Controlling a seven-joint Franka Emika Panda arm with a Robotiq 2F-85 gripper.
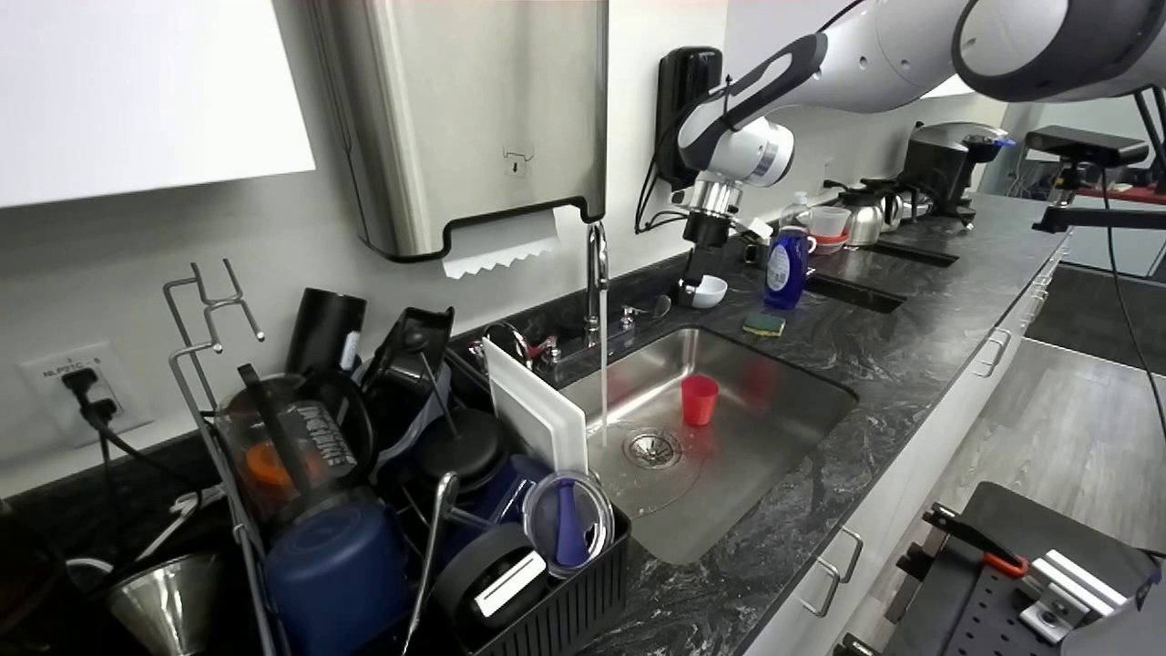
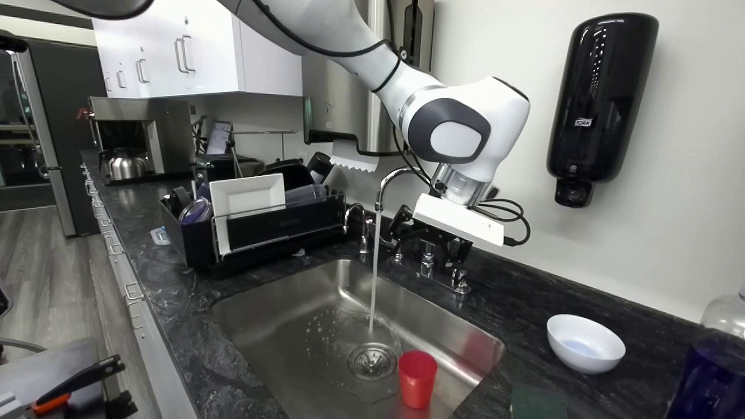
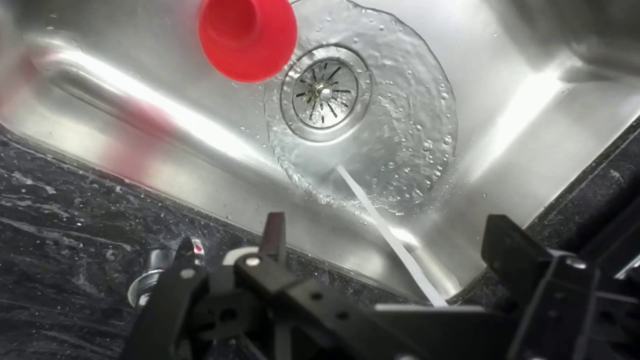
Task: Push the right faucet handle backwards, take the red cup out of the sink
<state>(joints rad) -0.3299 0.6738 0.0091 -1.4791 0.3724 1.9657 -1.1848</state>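
The red cup (image 1: pixel 699 401) stands upright in the steel sink (image 1: pixel 669 524), beside the drain; it also shows in an exterior view (image 2: pixel 417 378) and at the top of the wrist view (image 3: pixel 250 40). Water runs from the curved faucet spout (image 2: pixel 393 180) into the sink. The right faucet handle (image 2: pixel 460 282) shows beyond the sink's back edge; in the wrist view a handle (image 3: pixel 190 252) lies left of the fingers. My gripper (image 3: pixel 385 235) is open and empty, above the faucet base near the wall, apart from the cup. Handle contact cannot be told.
A white bowl (image 2: pixel 585 343) and a green sponge (image 1: pixel 763 324) lie on the counter, with a blue soap bottle (image 1: pixel 785 273) beyond. A full dish rack (image 1: pixel 583 601) stands at the sink's other end. A steel towel dispenser (image 1: pixel 483 118) and black soap dispenser (image 2: pixel 602 99) hang on the wall.
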